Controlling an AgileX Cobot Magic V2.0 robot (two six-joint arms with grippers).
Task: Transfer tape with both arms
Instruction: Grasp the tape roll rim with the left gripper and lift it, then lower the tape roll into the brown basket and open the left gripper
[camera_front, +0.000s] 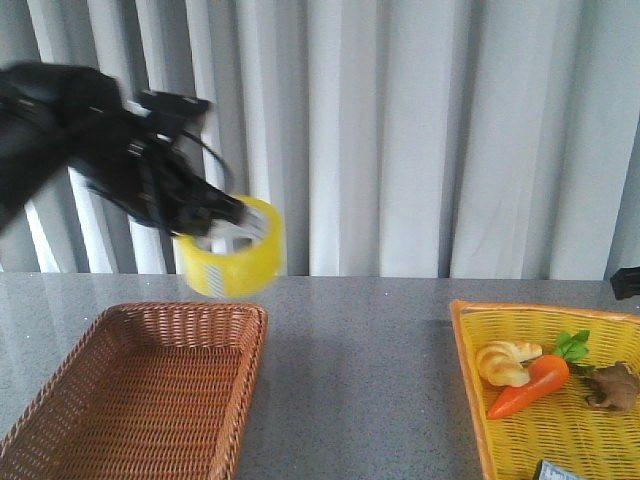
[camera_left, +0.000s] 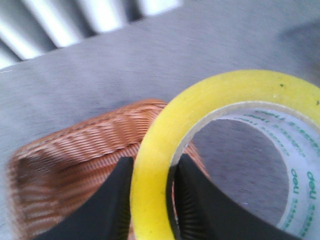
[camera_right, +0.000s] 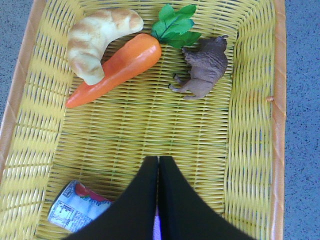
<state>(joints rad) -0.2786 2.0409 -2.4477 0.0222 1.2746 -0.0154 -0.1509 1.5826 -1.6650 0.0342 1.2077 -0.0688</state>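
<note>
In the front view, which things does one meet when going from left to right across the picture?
Brown wicker basket → tape, held up by the left gripper → croissant → carrot → small brown animal figure, the last three in the yellow basket.

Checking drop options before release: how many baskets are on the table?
2. The brown basket sits at the left, below the held tape; the yellow basket sits at the right.
</note>
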